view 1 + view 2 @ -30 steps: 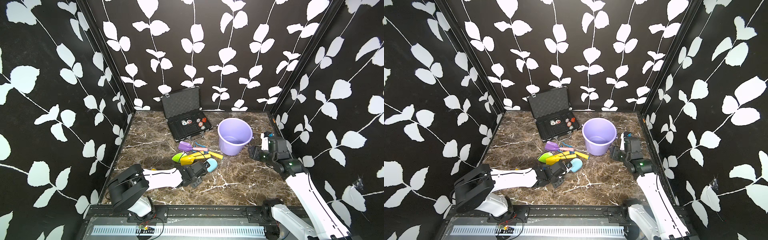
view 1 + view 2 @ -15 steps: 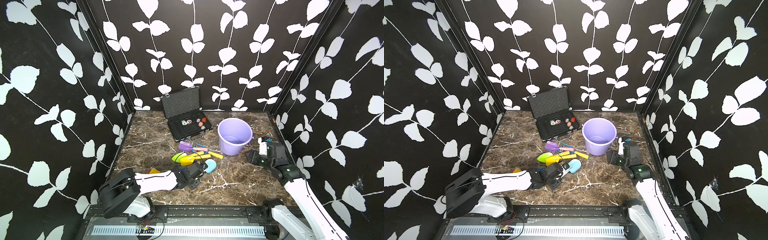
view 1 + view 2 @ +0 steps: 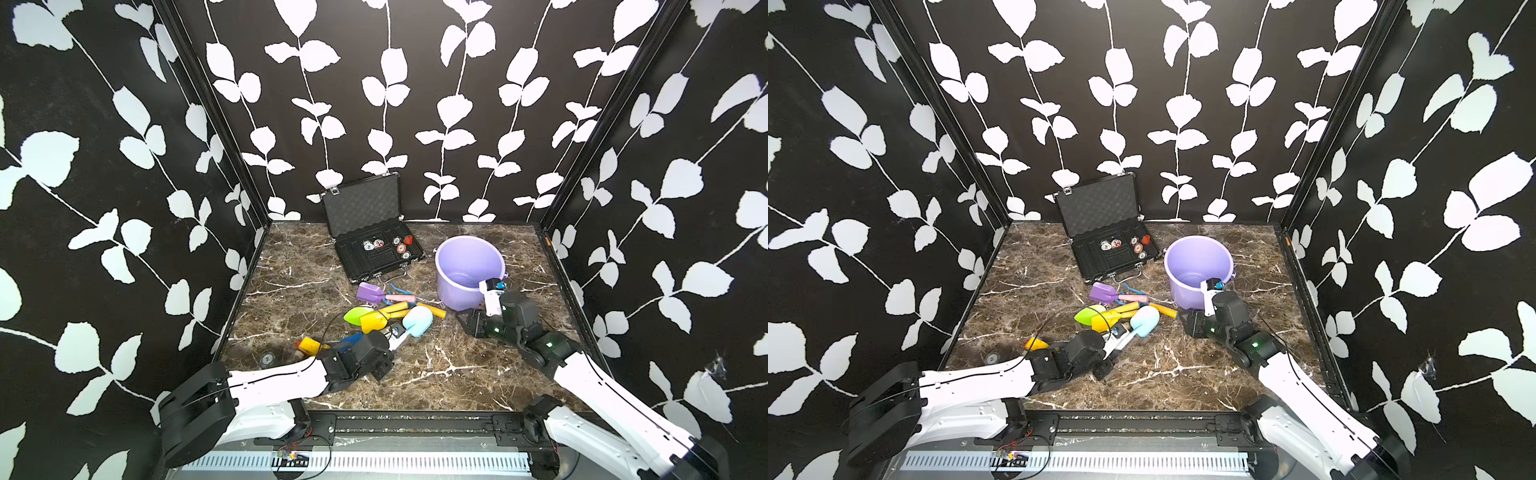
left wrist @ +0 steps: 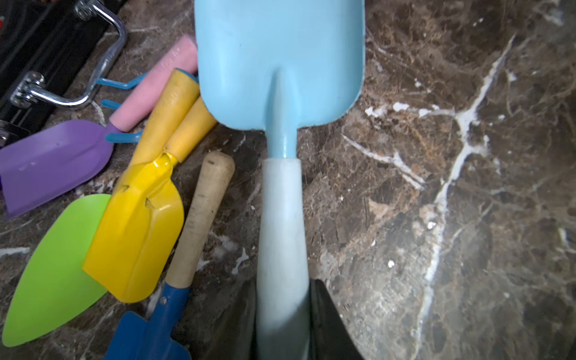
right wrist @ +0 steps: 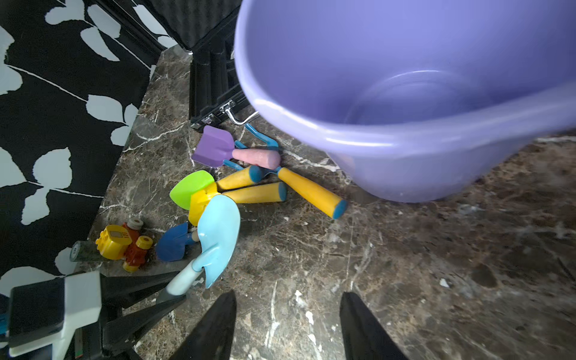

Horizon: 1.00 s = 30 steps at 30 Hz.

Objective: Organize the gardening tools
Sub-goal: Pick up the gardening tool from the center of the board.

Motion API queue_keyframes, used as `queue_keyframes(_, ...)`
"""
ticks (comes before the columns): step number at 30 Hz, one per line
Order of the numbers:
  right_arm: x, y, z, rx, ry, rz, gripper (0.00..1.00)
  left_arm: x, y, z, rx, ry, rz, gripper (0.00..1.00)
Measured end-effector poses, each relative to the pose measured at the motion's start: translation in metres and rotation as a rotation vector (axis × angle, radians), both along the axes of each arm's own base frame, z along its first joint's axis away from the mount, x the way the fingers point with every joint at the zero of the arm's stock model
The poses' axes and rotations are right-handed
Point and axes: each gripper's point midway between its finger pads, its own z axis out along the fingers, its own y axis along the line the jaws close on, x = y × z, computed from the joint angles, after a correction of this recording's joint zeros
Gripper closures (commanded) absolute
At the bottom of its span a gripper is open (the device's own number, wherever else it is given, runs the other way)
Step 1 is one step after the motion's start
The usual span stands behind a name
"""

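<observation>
My left gripper [image 4: 283, 286] is shut on the white handle of the pale-blue spade [image 4: 280, 62], whose head [image 3: 417, 321] points toward the bucket. Beside it lie the other gardening tools: a purple spade [image 3: 368, 293] with a pink handle, a green spade [image 3: 357, 316], a yellow scoop [image 3: 374, 321], a blue claw rake [image 5: 265, 141] and a dark blue spade [image 4: 149, 333]. My right gripper [image 5: 288, 294] stands open over bare marble, just in front of the purple bucket [image 3: 457, 297], with nothing between its fingers.
An open black case [image 3: 361, 208] with round chips stands at the back, left of the bucket. A yellow-and-red toy car [image 5: 121, 243] sits near the left wall, beside my left arm. Patterned walls close in three sides.
My right gripper has moved from near the right wall toward the middle, in front of the bucket. My left arm's elbow has sunk lower while the gripper keeps its hold on the spade.
</observation>
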Motion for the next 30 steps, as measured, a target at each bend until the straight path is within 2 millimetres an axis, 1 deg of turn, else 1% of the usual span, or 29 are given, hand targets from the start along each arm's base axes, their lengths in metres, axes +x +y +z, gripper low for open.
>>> queue_keyframes(5,-0.002,0.031,-0.008,0.01,0.011,0.073,0.42,0.006,-0.007,0.015,-0.076,-0.055,0.008,1.0)
queue_keyframes(7,-0.003,0.044,-0.009,0.013,0.01,0.108,0.44,0.008,-0.009,0.019,-0.1,-0.073,0.007,1.0)
queue_keyframes(10,0.0,0.062,-0.003,0.036,-0.007,0.144,0.45,0.011,-0.014,0.026,-0.135,-0.098,0.006,1.0)
queue_keyframes(12,0.004,0.07,0.003,0.049,-0.02,0.155,0.45,0.013,-0.016,0.031,-0.154,-0.114,0.003,1.0)
queue_keyframes(16,0.013,0.079,0.01,0.076,-0.049,0.153,0.45,0.015,-0.021,0.039,-0.186,-0.136,-0.001,1.0)
queue_keyframes(18,0.016,0.081,0.012,0.086,-0.056,0.151,0.47,0.015,-0.023,0.042,-0.197,-0.144,-0.003,1.0)
queue_keyframes(20,0.017,0.083,0.015,0.096,-0.065,0.149,0.51,0.016,-0.024,0.044,-0.204,-0.148,-0.004,1.0)
queue_keyframes(23,0.02,0.084,0.019,0.111,-0.081,0.144,0.59,0.016,-0.026,0.042,-0.204,-0.148,-0.009,1.0)
queue_keyframes(25,0.022,0.085,0.02,0.11,-0.082,0.139,0.6,0.016,-0.026,0.041,-0.202,-0.146,-0.01,1.0)
queue_keyframes(28,0.026,0.088,0.02,0.108,-0.077,0.133,0.64,0.017,-0.028,0.04,-0.204,-0.146,-0.012,1.0)
queue_keyframes(29,0.027,0.089,0.02,0.106,-0.075,0.133,0.67,0.017,-0.028,0.04,-0.206,-0.147,-0.012,1.0)
queue_keyframes(30,0.028,0.09,0.019,0.104,-0.073,0.131,0.73,0.017,-0.029,0.04,-0.208,-0.148,-0.012,1.0)
